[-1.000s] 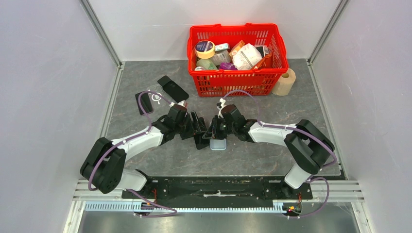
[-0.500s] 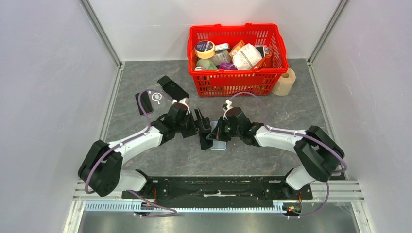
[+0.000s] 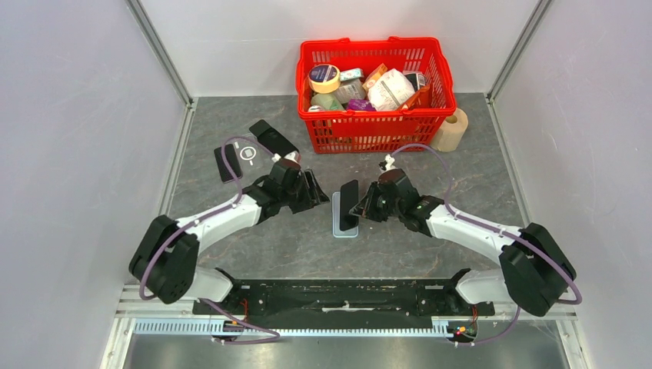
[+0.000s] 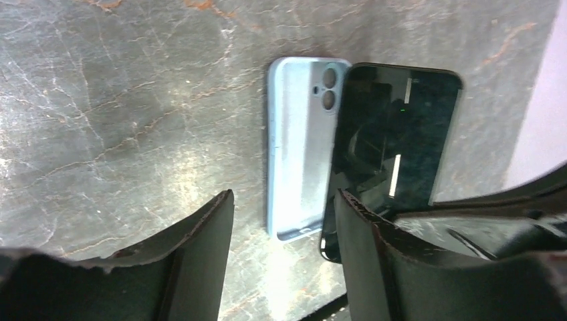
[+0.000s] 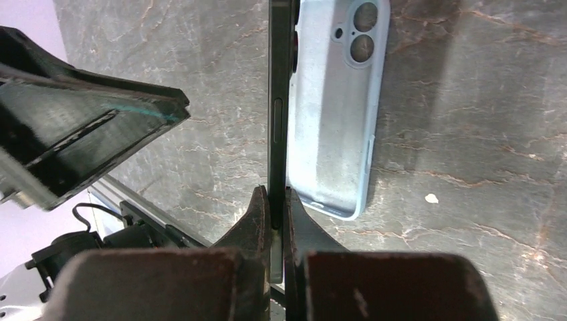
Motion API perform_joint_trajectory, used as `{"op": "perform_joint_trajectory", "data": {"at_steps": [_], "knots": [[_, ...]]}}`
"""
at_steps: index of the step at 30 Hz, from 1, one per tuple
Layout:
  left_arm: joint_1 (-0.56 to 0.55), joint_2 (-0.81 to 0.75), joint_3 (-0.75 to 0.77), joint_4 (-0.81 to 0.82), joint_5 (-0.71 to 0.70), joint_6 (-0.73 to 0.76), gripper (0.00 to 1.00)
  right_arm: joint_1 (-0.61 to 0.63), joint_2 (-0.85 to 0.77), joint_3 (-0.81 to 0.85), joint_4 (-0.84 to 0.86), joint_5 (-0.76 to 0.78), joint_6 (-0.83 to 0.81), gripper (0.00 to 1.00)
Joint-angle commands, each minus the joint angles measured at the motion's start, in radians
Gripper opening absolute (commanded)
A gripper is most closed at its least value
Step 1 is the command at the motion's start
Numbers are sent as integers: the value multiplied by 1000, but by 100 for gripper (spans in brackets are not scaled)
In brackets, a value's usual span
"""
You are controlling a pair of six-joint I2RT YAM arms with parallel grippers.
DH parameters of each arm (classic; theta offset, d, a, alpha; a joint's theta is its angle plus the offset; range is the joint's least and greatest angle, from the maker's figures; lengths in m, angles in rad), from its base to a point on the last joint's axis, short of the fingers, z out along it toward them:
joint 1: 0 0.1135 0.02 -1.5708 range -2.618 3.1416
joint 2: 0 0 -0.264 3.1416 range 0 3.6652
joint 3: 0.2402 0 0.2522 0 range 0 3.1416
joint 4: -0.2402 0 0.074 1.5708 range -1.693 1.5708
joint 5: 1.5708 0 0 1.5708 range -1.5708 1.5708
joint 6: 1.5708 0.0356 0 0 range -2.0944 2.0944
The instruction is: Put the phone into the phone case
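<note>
Grey, stone-patterned bench (image 3: 430,231) seen from above, with two white-and-black arms reaching in from the near edge toward the middle.

At the centre, a pale blue phone case (image 4: 301,147) lying flat on the bench, two round camera holes at one end.

Right hand (image 5: 274,204) pinching a black phone (image 4: 394,147) by one long edge, fingers pressed tight on its two flat faces. Phone tipped up on its long edge along the side of the case nearer the right arm, dark glass facing the left arm. From overhead, part of the case covered by the phone. Contact between phone and case impossible to tell.

Left hand (image 3: 317,191) spread wide and holding nothing, just beside the case on the opposite side, fingers pointing at it but apart from it. Case flanked closely by both hands.

Toward the back of the bench, well apart from the hands, a red basket (image 3: 369,132) heaped with packets and tubs. Just beside its right end, a pale roll (image 3: 451,129) standing upright.

At the back left, behind the left arm, two flat dark slabs (image 3: 273,140) and a see-through case with a white ring (image 3: 247,154), lying close together.
</note>
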Motion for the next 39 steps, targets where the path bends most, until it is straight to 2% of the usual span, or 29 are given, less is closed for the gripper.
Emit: {"op": "perform_joint_trajectory", "data": {"at_steps": [1, 6, 8, 14, 24, 39], "knots": [[-11, 83, 39, 18, -23, 27, 60, -7, -2, -2, 21, 5, -6, 0], [-24, 170, 50, 43, -24, 20, 43, -6, 41, 2, 47, -6, -7, 0], [-31, 197, 55, 52, -21, 20, 33, -6, 55, 0, 51, -9, -8, 0], [-52, 248, 68, 67, -25, 16, 22, -6, 91, -9, 93, -15, -4, 0], [-77, 311, 97, 74, -19, 10, 14, -6, 184, 3, 140, -84, 19, 0], [-107, 326, 121, 77, -12, -3, 12, -6, 264, -22, 116, -90, 22, 0]]}}
